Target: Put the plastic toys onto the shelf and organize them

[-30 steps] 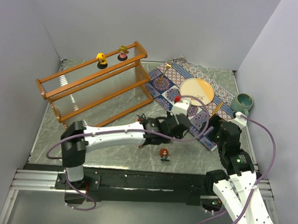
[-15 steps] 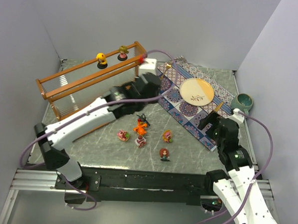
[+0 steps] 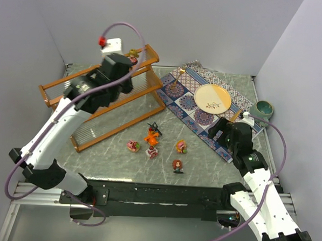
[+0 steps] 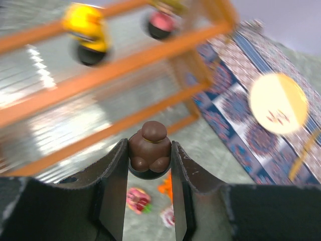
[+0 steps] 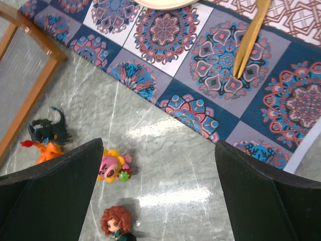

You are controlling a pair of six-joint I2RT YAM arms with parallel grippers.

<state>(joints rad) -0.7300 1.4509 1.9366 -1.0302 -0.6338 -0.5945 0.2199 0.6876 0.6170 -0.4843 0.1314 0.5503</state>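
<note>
Bright even light; left wrist view smears the shelf [image 4: 125, 69].

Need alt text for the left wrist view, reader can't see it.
The left claw grips a brown figurine, with the blurred orange shelf beyond it; a yellow toy and a pink toy stand on its top tier. Patterned mat and plate at right.

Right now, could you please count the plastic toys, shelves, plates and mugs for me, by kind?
plastic toys: 9
shelf: 1
plate: 1
mug: 1
Total: 12
</note>
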